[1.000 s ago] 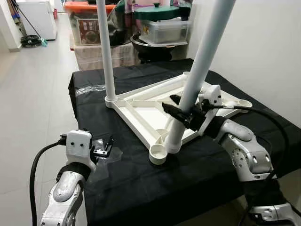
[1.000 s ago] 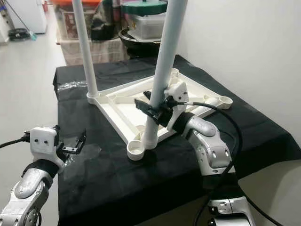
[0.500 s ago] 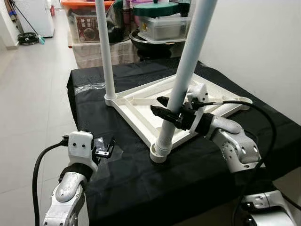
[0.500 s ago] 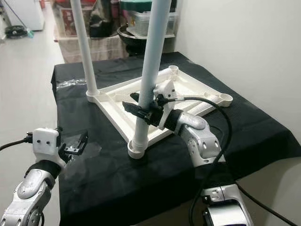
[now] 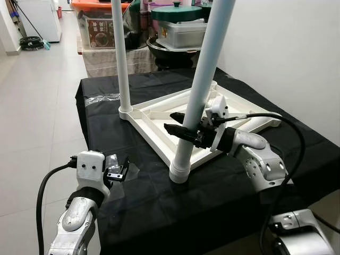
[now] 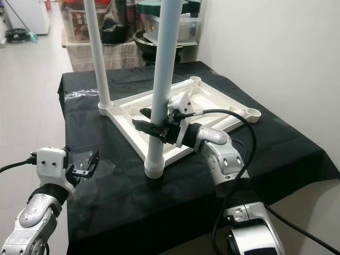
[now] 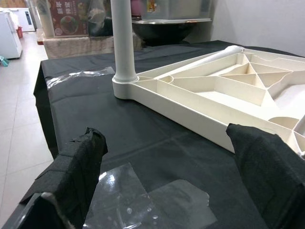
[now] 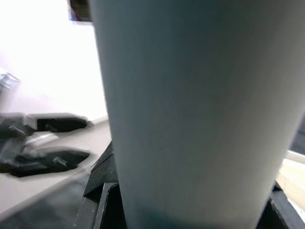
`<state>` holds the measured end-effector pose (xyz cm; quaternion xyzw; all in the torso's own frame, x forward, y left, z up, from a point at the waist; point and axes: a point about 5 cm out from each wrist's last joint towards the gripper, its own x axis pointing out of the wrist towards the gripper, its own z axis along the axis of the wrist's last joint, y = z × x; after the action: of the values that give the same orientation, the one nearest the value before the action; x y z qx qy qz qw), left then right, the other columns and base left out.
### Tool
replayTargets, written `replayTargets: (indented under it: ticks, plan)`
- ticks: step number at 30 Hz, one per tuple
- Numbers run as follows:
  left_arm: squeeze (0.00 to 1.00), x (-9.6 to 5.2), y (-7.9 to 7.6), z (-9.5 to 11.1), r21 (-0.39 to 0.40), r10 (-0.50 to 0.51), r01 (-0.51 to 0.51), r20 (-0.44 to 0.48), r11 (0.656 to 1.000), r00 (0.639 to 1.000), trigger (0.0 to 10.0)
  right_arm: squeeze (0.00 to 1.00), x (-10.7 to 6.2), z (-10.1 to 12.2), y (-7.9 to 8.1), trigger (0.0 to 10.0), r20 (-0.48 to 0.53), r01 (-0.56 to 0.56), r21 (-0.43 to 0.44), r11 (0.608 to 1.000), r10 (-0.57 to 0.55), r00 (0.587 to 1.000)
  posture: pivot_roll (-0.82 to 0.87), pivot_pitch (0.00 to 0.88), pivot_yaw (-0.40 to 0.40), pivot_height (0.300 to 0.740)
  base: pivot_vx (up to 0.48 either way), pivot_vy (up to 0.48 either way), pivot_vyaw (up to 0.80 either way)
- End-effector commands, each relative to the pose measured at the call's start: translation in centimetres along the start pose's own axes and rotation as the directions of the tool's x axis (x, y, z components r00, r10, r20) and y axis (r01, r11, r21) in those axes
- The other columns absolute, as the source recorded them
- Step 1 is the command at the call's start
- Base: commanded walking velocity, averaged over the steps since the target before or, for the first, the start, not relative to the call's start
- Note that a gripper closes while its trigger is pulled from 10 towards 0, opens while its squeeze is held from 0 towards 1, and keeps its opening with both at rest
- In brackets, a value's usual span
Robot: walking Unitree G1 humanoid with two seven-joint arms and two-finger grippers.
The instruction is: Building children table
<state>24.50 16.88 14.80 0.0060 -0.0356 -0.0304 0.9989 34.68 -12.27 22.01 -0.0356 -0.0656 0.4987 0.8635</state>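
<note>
The white table top (image 5: 159, 119) lies upside down on a table covered with a black cloth (image 5: 143, 196). One white leg (image 5: 121, 58) stands upright in its far left corner. A second white leg (image 5: 204, 69) stands almost upright with its lower end in the near corner socket (image 5: 179, 174). My right gripper (image 5: 180, 130) is shut on this leg low down; close up in the right wrist view the leg (image 8: 190, 109) spans the jaws. My left gripper (image 5: 118, 171) hangs open at the table's front left, over clear plastic wrap (image 7: 143, 200), with nothing between its fingers (image 7: 76, 167).
Storage boxes and pots (image 5: 180, 29) stand behind the table. A white wall (image 5: 287, 53) runs along the right and tiled floor (image 5: 37, 106) lies to the left. More clear plastic (image 5: 101, 99) sits at the cloth's far left. Another white part (image 5: 263, 123) lies beside the top's right edge.
The leg in my right gripper has swung from tilted to almost upright, and its lower end has gone from beside the near corner socket into it. The left gripper has stayed put.
</note>
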Motion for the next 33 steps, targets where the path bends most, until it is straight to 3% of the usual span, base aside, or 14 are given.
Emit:
replayTargets:
  ticks: [1, 9, 23, 33]
  plan:
    - [0.00, 0.1, 0.0, -0.1, -0.009, -0.004, 0.004, -0.009, 1.000, 1.000, 10.0, 0.00, -0.2, -0.4, -0.6, 10.0, -0.024, 0.036, -0.010, 0.999, -0.036, 0.999, 0.09, 0.000, -0.089, 0.740, 0.000, 0.000, 0.00]
    - [0.00, 0.1, -0.2, -0.2, -0.012, -0.013, 0.013, -0.008, 1.000, 1.000, 10.0, 0.00, -0.4, -0.5, -0.7, 10.0, -0.018, 0.043, -0.017, 0.999, -0.043, 0.999, 0.08, 0.000, -0.087, 0.740, 0.000, 0.000, 0.00]
    - [0.00, 0.3, -0.1, -0.4, -0.015, -0.019, 0.019, -0.019, 1.000, 1.000, 10.0, 0.00, -0.4, -2.1, 2.7, 10.0, -0.036, -0.102, 0.026, 0.994, 0.103, 0.994, 0.07, 0.000, -0.081, 0.740, 0.000, 0.000, 0.00]
    - [0.00, 0.4, -0.1, -0.6, -0.033, -0.014, 0.014, -0.024, 0.999, 1.000, 10.0, 0.00, -0.9, -2.7, 3.5, 10.0, -0.079, -0.163, 0.078, 0.984, 0.169, 0.982, 0.07, 0.000, -0.086, 0.740, 0.000, 0.000, 0.00]
